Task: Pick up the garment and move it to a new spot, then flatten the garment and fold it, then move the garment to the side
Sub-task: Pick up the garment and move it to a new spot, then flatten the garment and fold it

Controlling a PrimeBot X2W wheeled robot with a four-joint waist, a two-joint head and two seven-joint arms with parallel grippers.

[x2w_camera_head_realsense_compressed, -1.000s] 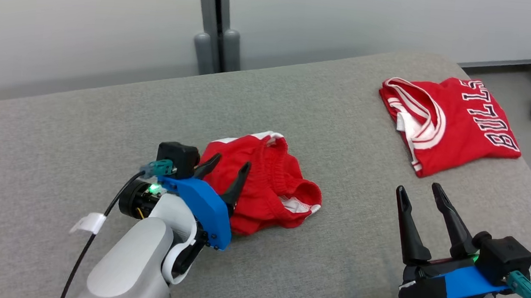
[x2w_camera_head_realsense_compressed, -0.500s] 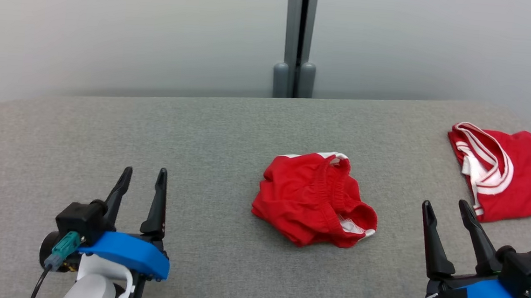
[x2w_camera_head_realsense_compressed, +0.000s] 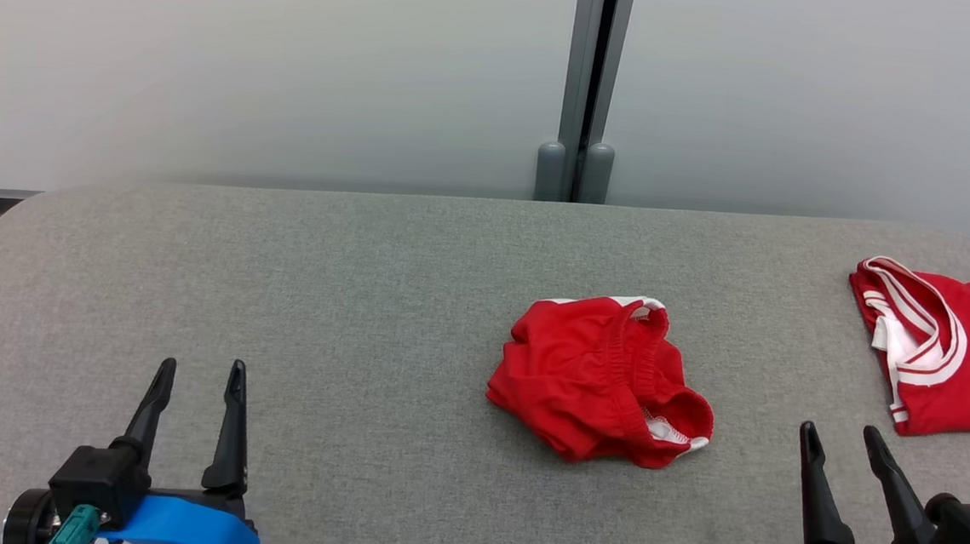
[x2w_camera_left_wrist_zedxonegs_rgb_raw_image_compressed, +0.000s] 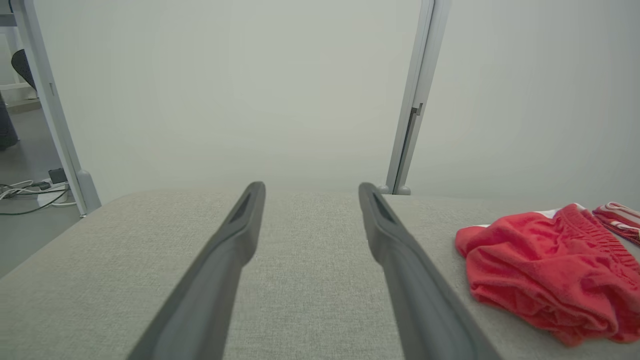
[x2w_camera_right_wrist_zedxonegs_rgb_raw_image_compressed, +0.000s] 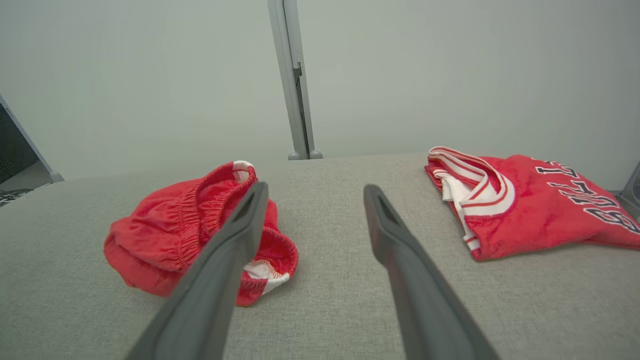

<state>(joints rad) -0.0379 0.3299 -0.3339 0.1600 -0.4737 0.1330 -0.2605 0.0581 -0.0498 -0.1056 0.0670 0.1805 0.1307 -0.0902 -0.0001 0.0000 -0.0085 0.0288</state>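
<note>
Plainly, crumpled red elastic-waist shorts (x2w_camera_head_realsense_compressed: 601, 378) await flattening, folding; left claw (x2w_camera_head_realsense_compressed: 202, 365) at seven, right claw (x2w_camera_head_realsense_compressed: 839, 430) at five o'clock, spread, empty.

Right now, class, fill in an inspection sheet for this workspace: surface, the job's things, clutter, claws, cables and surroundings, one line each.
Surface: grey padded table, carrying two pieces of clothing.
Job's things: red shorts, crumpled in a heap near the middle, not yet flattened or folded.
Clutter: red jersey, folded, at the table's right end, apart from the shorts.
Claws: left claw and right claw both open, holding nothing, near the front edge, clear of the shorts.
Cables: loose cables on the floor past the table's left side.
Surroundings: pale wall with a grey post behind the table.
</note>
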